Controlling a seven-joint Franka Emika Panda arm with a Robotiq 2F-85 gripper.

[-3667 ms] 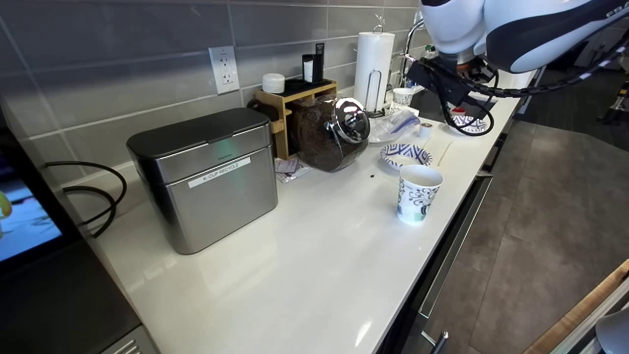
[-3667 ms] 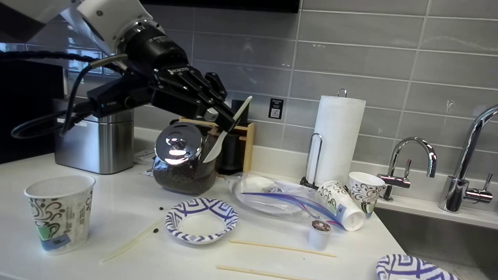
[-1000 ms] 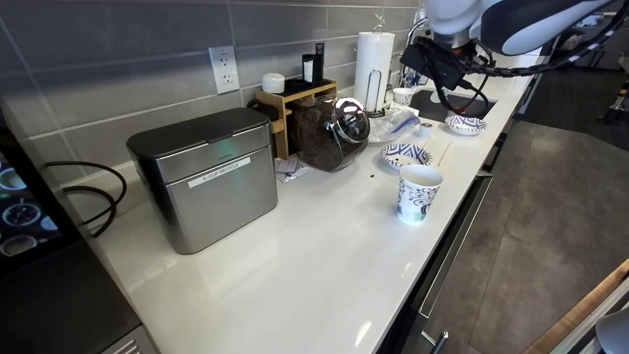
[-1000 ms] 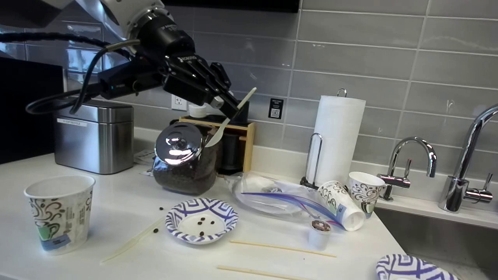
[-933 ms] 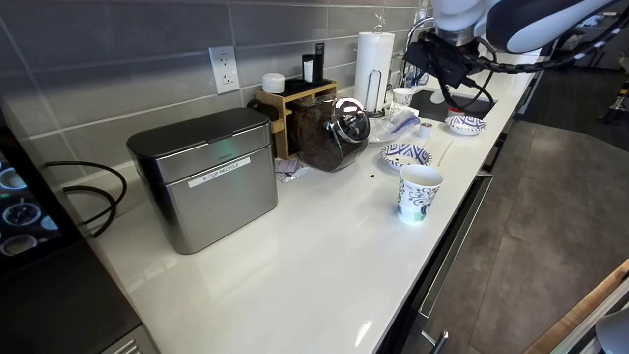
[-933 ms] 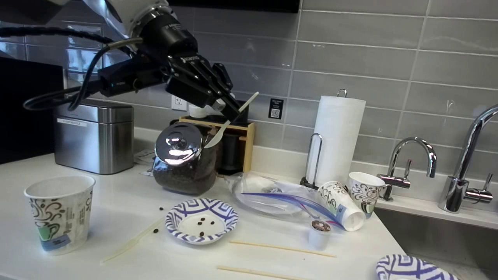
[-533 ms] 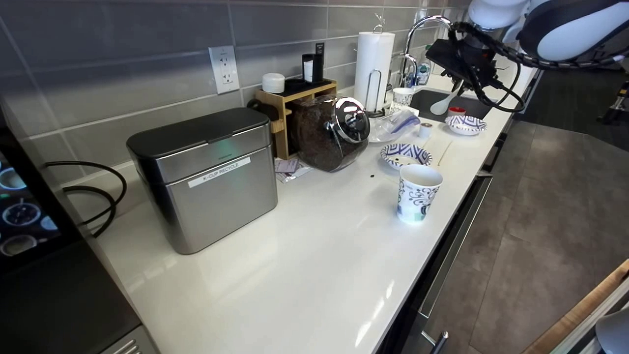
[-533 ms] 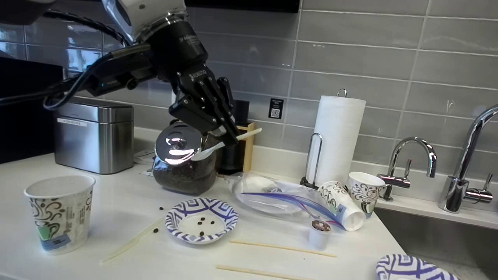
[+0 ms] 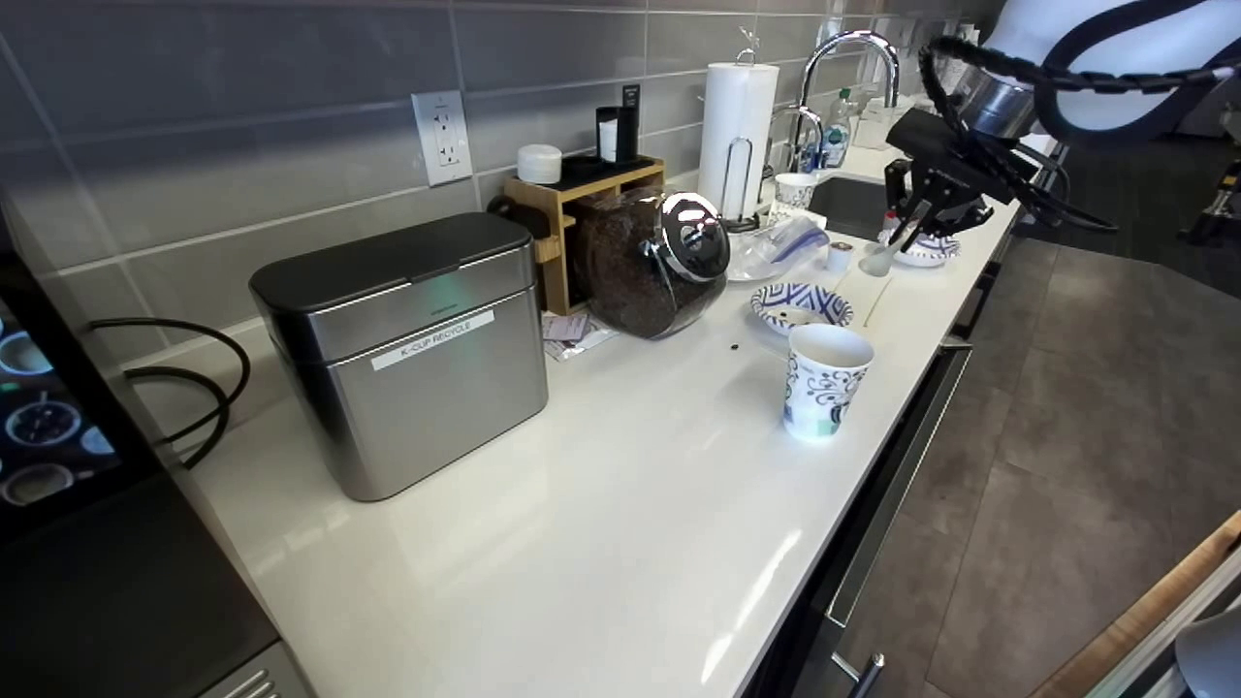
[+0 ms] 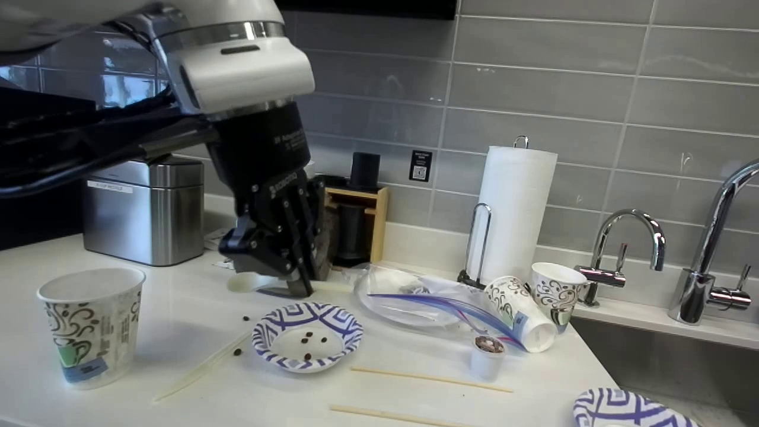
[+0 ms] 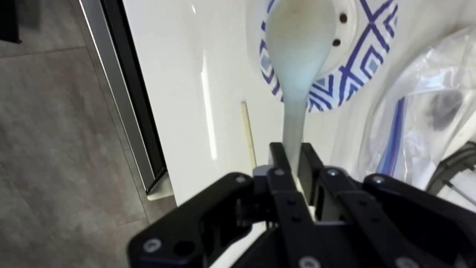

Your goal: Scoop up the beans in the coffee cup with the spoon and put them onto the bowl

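Note:
My gripper (image 11: 292,149) is shut on the handle of a white plastic spoon (image 11: 300,44). No beans show in the spoon's head. In an exterior view the gripper (image 10: 302,287) points down, with the spoon (image 10: 244,282) nearly level behind the bowl (image 10: 350,335). The white bowl with blue stripes also shows in the wrist view (image 11: 366,63), partly covered by the spoon's head. Several dark beans (image 10: 307,356) lie in it. The white patterned coffee cup (image 10: 89,335) stands upright, apart from the gripper; its contents are hidden. It also shows in an exterior view (image 9: 824,393).
Two loose beans (image 10: 237,351) and a pale plastic knife (image 10: 201,370) lie between cup and bowl. Around are a glass jar (image 9: 630,267), a steel bin (image 9: 436,378), a plastic bag (image 10: 427,302), wooden sticks (image 10: 430,379), a pod (image 10: 487,363) and a paper towel roll (image 10: 513,213).
Beans now lie in the bowl, which showed none 3.7 seconds ago. My gripper has lowered and turned downward with the spoon, which went from steep to nearly level.

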